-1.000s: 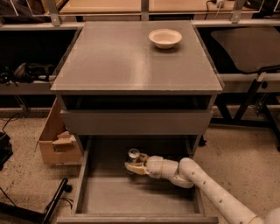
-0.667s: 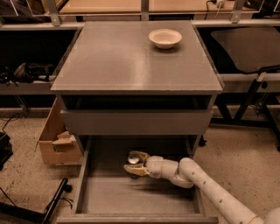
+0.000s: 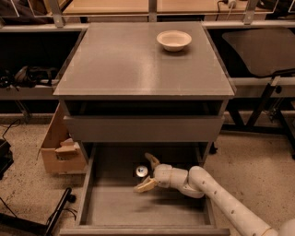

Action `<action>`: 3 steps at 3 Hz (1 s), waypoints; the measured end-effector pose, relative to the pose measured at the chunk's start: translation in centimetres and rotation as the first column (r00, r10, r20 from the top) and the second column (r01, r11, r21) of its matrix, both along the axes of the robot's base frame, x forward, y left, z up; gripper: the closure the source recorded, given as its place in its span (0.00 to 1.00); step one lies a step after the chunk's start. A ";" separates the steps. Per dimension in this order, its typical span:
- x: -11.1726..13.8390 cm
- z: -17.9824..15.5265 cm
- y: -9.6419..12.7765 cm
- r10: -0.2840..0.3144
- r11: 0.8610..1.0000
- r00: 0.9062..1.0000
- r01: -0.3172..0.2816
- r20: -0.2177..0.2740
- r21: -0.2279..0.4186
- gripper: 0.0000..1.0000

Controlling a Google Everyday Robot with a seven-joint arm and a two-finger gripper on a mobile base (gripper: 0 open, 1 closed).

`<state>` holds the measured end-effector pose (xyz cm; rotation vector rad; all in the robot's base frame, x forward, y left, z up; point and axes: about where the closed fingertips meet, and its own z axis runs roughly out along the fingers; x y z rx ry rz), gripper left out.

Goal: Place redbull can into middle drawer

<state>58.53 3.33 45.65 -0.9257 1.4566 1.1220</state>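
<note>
Camera view | hand [image 3: 143, 173] spread wide inside middle drawer [image 3: 120, 208], redbull can [image 3: 141, 171] upright between its fingers [image 3: 149, 160] | withdrawal to be made straight back so can is not tipped

A grey flat-topped cabinet desk [image 3: 138, 69] stands on speckled beige floor [image 3: 249, 170]. Left of the desk leans an open brown cardboard box [image 3: 57, 147]; behind the desk runs a metal-framed wooden bench [image 3: 110, 7]. Light is dim. The hand [image 3: 142, 173] hangs low at the desk's front.
</note>
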 end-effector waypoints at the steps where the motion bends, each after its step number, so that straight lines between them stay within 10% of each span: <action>1: -1.1 3.6 -1.2 0.041 0.994 0.999 -0.042 -0.014 -0.100 0.00; 3: -6.7 11.7 -5.3 0.128 0.928 0.976 -0.181 -0.177 -0.325 0.00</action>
